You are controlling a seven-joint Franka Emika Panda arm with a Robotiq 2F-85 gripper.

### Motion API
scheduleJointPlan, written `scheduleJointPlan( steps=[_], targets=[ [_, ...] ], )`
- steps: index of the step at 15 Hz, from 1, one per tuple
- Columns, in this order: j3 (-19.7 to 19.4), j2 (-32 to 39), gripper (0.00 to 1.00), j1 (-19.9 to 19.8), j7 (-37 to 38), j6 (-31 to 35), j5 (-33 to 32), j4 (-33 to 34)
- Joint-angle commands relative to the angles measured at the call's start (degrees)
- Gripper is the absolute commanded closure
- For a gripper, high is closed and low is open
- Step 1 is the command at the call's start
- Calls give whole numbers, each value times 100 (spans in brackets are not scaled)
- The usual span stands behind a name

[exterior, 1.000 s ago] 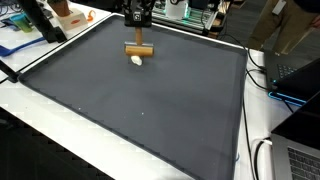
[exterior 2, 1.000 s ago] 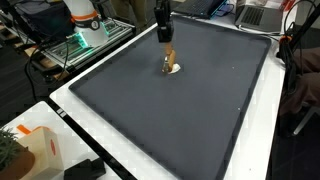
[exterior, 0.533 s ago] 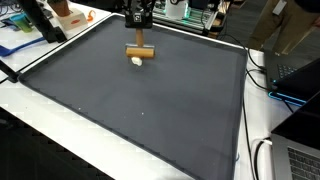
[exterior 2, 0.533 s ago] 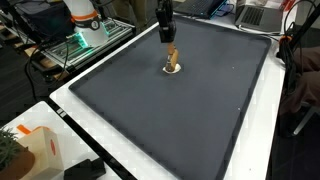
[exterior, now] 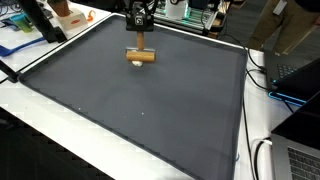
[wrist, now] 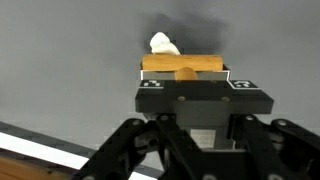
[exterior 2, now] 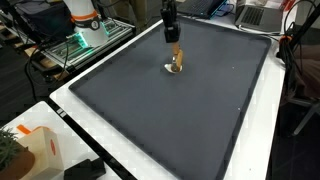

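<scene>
My gripper [exterior: 140,42] hangs over the far part of the dark grey mat [exterior: 150,110], shut on the handle of a small wooden roller [exterior: 141,55], whose cylinder hangs crosswise below its fingers. Right beneath the roller, a small white lump [exterior: 136,63] rests on the mat. From another side, an exterior view has the gripper [exterior 2: 173,38] holding the roller by its handle above the white lump [exterior 2: 173,70]. In the wrist view the roller [wrist: 182,66] spans the gripper [wrist: 184,74], and the white lump [wrist: 164,44] sits just beyond it. I cannot tell whether the roller touches the lump.
A white table border [exterior: 60,105] frames the mat. Behind it stand a green-lit machine [exterior 2: 85,40], boxes [exterior: 68,14] and clutter. Cables and a laptop [exterior: 300,75] lie beside one edge, and an orange-and-white box [exterior 2: 35,150] sits near a corner.
The gripper has carried the roller slightly sideways, and it still hangs over the white lump. The lump itself has stayed in place.
</scene>
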Motion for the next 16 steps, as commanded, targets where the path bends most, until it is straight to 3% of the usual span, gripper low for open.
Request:
scheduleJointPlan(
  steps=[1, 3, 7, 10, 11, 13, 14, 16],
  targets=[
    [60, 402, 78, 140, 34, 120, 459, 112],
    [-92, -113, 78, 24, -200, -235, 740, 216],
    [-177, -499, 78, -332, 274, -350, -360, 227],
    [-142, -571, 78, -343, 386, -603, -625, 75],
    [-220, -411, 53, -321, 245, -416, -465, 257],
    [-194, -411, 53, -312, 259, -520, -500, 190],
    [-186, -412, 78, -307, 262, -521, -502, 166],
    [-137, -288, 78, -318, 437, -347, -593, 185]
  ],
)
